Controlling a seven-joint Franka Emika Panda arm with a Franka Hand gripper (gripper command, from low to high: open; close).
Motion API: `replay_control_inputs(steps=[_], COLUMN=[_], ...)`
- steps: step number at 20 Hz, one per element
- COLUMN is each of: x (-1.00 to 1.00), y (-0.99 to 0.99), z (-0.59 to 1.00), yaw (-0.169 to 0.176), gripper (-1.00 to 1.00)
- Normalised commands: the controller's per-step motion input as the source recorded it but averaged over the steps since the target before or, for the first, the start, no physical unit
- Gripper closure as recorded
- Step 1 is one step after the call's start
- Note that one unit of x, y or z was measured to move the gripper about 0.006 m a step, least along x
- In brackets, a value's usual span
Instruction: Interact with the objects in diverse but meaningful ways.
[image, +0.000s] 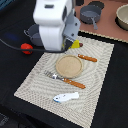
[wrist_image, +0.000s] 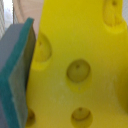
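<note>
One item is in hand: the yellow cheese wedge (wrist_image: 82, 65) fills the wrist view, a teal finger pad (wrist_image: 17, 75) pressed flat to its face, so the gripper (image: 71, 44) appears clamped on it (second pad unseen), at the tan plate's (image: 68, 65) twelve o'clock, for carrying.

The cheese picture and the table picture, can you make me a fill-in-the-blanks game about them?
1. The cheese wedge filling the wrist view is colored ____.
2. The round tan plate lies on the woven ____.
3. The fork and the knife have handles colored ____.
4. The white-and-blue fish piece lies nearer the ____ than the knife.

Missing words: yellow; placemat; orange; fork
</note>
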Motion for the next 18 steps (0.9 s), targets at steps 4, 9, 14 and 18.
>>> replay_control_inputs(steps=[4,9,14,18], x=[0.54,0.35,0.23,0.30], y=[0.00,0.20,0.17,0.14], z=[-0.31,-0.27,-0.15,-0.01], yaw=[0.000,0.001,0.004,0.011], gripper=[1.00,1.00,1.00,1.00])
